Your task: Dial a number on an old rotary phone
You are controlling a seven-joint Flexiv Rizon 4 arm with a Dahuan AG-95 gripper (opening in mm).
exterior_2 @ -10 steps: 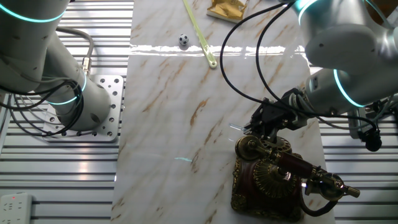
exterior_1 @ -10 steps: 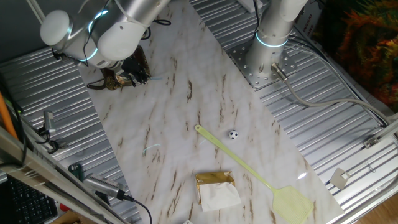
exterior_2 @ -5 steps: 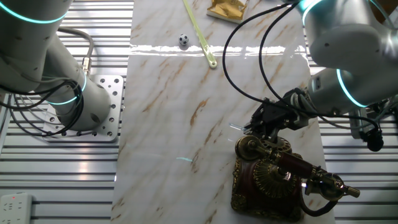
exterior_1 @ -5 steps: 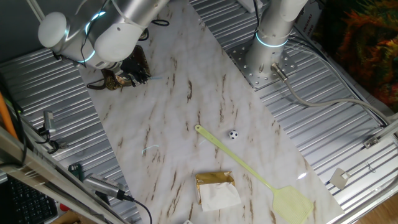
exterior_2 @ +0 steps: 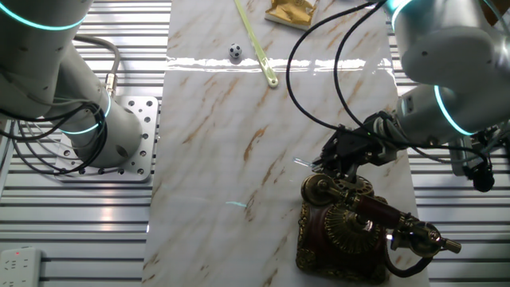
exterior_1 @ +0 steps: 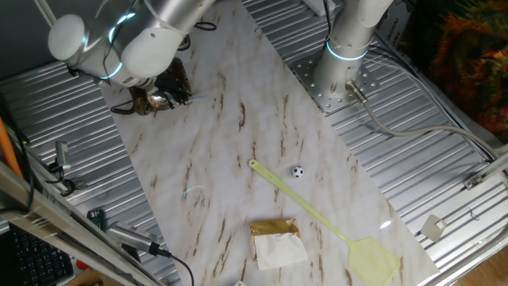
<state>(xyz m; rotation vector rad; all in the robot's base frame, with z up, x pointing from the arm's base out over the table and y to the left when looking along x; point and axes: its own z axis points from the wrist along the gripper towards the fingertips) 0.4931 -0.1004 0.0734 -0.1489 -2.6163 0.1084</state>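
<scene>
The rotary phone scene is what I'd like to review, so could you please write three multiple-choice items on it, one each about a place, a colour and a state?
1. Where does the small ball lie?
A. beside the swatter's handle
B. on the phone
C. on the metal slats

2. What colour is the fly swatter?
A. red
B. pale yellow-green
C. black

3. How is the rotary phone's handset?
A. lying on the marble
B. held in the pincer
C. resting on its cradle

Answers: 1 A, it lies on the marble close to the thin handle. 2 B, head and handle are pale yellow-green. 3 C, it lies across the base, with the pincer at the phone's far end.
</scene>
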